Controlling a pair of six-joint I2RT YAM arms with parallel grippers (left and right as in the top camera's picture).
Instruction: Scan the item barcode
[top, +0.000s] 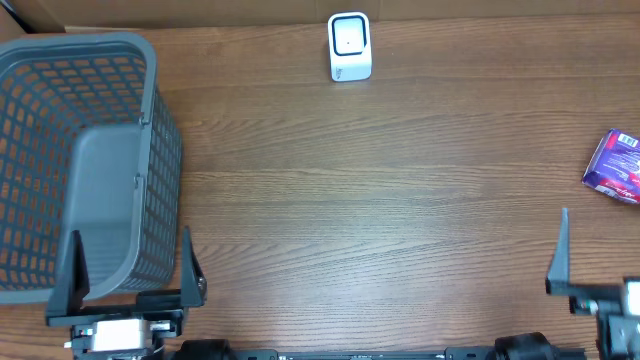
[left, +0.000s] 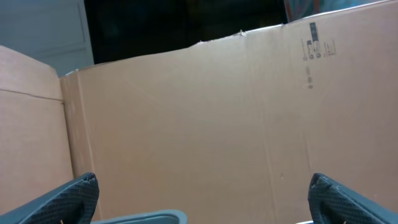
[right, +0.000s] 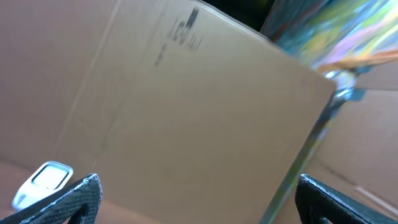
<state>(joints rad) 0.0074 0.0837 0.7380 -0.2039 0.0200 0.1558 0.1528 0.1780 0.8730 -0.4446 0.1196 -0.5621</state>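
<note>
The item, a small purple and white packet (top: 613, 167), lies on the table by the right edge. A white scanner (top: 349, 46) stands at the back centre and also shows low left in the right wrist view as a white scanner (right: 43, 180). My left gripper (top: 130, 265) is at the front left, open and holding nothing, its fingers high above the near wall of a grey basket (top: 150, 130). At the front right, my right gripper (top: 615, 262) is open and holding nothing, well in front of the packet. In the wrist views, both the left gripper (left: 202, 193) and the right gripper (right: 199, 193) show wide jaws.
The tall grey mesh basket fills the left side of the wooden table (top: 380, 190), and its rim (left: 149, 218) shows between my left fingers. A cardboard box wall (left: 217, 112) stands behind the table, and the cardboard wall (right: 186, 106) also fills the right wrist view.
</note>
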